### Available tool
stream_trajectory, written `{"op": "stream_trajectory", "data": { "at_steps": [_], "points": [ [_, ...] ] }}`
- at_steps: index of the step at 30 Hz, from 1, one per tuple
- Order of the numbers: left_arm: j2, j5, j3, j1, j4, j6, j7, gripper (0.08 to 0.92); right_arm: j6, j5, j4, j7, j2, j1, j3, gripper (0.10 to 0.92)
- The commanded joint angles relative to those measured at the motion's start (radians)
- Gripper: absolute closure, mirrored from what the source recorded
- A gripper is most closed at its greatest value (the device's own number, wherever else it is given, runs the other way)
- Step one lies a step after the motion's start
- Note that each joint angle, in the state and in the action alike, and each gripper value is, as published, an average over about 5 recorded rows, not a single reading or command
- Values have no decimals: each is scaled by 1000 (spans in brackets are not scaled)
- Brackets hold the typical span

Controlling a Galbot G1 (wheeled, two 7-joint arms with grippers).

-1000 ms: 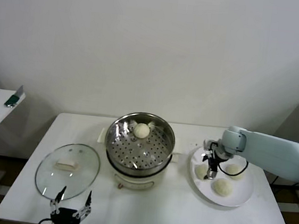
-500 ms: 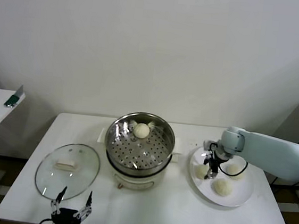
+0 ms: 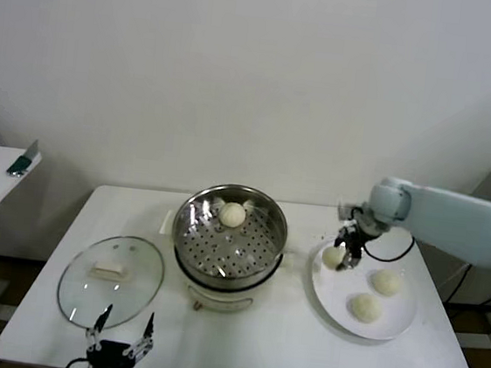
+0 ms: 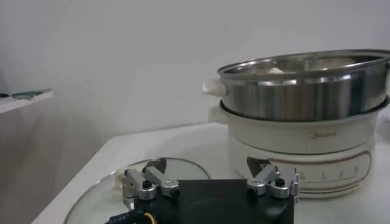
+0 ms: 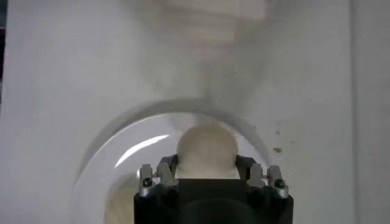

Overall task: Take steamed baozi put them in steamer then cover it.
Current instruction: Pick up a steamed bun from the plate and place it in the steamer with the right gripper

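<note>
Your right claw point(image 3: 343, 256) is clamped on 1 steamed baozi point(image 3: 334, 257), with a finger on each side of the bun as the right wrist view shows it point(image 5: 207, 150). The bun is raised over the inner edge of the white plate point(image 3: 398, 323), on the side nearest the steamer point(image 3: 229, 244). Your right arm reaches in from the right, its pale forearm well above the bench point(image 3: 298, 348).

2 more buns lie on the plate, apart from each other: 1 toward the far side point(image 3: 385, 280) and 1 nearer you point(image 3: 365, 307). Neither touches the claw.

To the left of the plate, in the middle of the bench, the steamer stands uncovered. You can see its perforated steel tray, and 1 bun point(image 3: 233, 214) rests on it near the far rim. The left wrist view shows the steel pot seated on its cream-white base point(image 4: 304, 146).

Further left, the glass lid point(image 3: 111, 280) lies flat on the bench beside the steamer, with its pale handle facing up.

Your left claw point(image 3: 118, 339) sits low at the near edge of the bench, just in front of the lid, fingers spread wide and holding nothing. From its own camera you look across the lid toward the steamer.
</note>
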Motion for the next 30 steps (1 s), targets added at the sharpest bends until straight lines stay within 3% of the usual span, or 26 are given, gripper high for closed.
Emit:
{"op": "stream_trajectory", "data": {
  "at_steps": [1,7,13,20,30],
  "points": [
    [1,1,1,0,-4,2,1,177,26,188,73,-93,63,381,-107,375],
    [5,-3,2,-1,-18,5,2,177,-72,350,166,9,201,401,32,375],
    [10,0,4,2,-24,3,3,177,-180,421,190,150,384,273,130,372],
    [12,-3,6,2,-28,3,2,177,-200,351,81,200,553,111,148,372],
    [18,-9,0,1,-23,2,0,177,-206,215,-55,220,612,-56,115,375]
  ]
}}
